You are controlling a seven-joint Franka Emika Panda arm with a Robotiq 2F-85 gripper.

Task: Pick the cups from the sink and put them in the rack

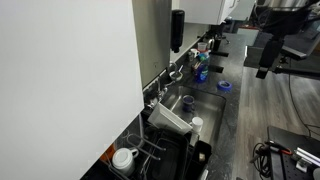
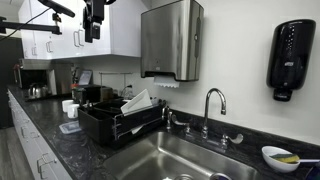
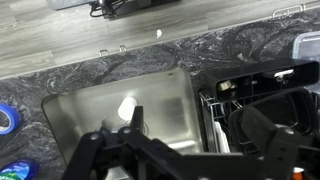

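The steel sink (image 3: pixel 80 115) is set in a dark counter and shows in both exterior views (image 1: pixel 205 100) (image 2: pixel 150 160). A plain white cup (image 3: pixel 127 107) stands in the basin, and it also shows in an exterior view (image 1: pixel 196 124). A dark blue cup (image 1: pixel 187 102) sits in the basin nearer the tap; the wrist view does not show it. The black rack (image 3: pixel 225 112) (image 1: pixel 165 145) (image 2: pixel 115 125) stands beside the sink. My gripper (image 3: pixel 200 130) (image 1: pixel 268 50) (image 2: pixel 94 20) hangs open and empty, high above the sink and rack.
An angled whitish tub (image 1: pixel 168 115) (image 2: pixel 137 101) leans in the rack. A wider white cup (image 1: pixel 123 158) stands beyond the rack. A flat blue ring (image 1: pixel 224 86) (image 3: pixel 8 118) lies on the counter. The tap (image 2: pixel 210 105) is at the wall side. A bowl (image 2: pixel 278 156) sits by the sink.
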